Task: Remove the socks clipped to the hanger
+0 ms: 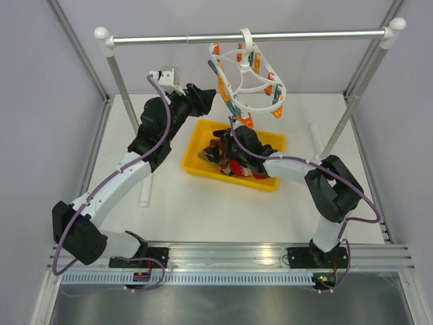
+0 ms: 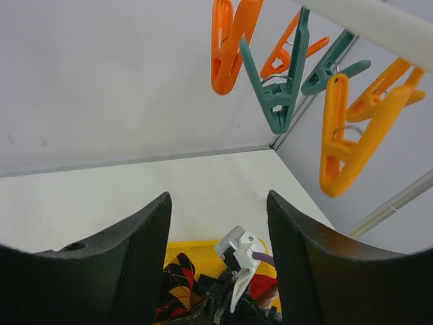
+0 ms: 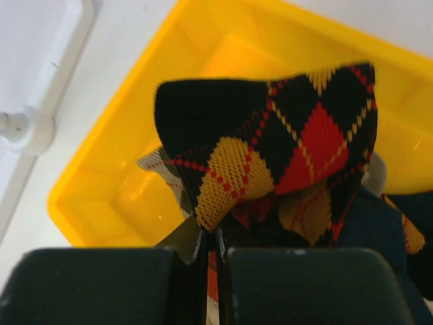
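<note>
right pincer (image 3: 211, 253) | clamps argyle sock (image 3: 270, 139) | over yellow bin (image 3: 108, 191)

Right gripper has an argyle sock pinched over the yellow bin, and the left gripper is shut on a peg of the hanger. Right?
Not the left: the left wrist view shows the left gripper open, holding nothing, the pegs hanging clear of its fingers. The right gripper does pinch the argyle sock over the yellow bin.

The socks (image 3: 270, 156) are matt knitted cloth, the bin (image 3: 101, 183) glossy plastic, the rail (image 1: 304, 34) shiny metal.
</note>
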`<state>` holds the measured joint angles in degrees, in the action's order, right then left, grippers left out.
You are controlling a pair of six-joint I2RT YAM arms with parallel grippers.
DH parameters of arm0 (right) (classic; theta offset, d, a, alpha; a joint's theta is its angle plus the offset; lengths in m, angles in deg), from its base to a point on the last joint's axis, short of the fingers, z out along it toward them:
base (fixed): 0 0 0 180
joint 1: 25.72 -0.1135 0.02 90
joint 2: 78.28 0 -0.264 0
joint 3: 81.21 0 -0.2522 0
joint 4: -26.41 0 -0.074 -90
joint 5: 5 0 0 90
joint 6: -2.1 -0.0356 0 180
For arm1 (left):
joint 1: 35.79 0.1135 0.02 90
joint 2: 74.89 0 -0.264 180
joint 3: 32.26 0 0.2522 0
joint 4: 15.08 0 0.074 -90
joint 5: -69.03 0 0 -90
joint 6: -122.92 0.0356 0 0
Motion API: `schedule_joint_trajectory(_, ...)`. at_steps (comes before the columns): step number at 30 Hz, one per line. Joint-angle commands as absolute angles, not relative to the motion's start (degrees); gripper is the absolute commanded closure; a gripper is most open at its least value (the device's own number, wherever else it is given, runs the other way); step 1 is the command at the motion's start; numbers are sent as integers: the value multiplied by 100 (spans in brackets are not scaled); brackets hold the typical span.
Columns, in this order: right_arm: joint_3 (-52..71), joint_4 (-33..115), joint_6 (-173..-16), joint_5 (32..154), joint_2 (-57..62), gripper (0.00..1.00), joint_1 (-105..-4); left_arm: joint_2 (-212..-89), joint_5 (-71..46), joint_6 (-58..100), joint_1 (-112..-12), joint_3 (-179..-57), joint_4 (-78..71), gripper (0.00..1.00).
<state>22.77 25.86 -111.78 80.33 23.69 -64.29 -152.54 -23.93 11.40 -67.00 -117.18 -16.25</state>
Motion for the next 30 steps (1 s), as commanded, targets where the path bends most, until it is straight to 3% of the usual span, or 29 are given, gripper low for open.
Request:
schedule_joint_trajectory(1, 2525, 2128, -11382, 8139, 2630, 99, -6448, -14925, -2501, 866, -6673, -11406, -1784, 38)
schedule_joint_trajectory(11, 2728, 1916, -11453, 8315, 2991, 95, -6431, -14232, -2448, 568, -6682, -10649, -1573, 37)
schedule_joint_trajectory(25, 2974, 2048, -11347, 8386, 2016, 63, -6431, -13510, -1966, 453, -6682, -10201, -888, 37)
schedule_joint_trajectory(30, 3071, 2048, -11426, 8482, 1753, 59, -6440, -13343, -1833, 339, -6682, -10148, -677, 37)
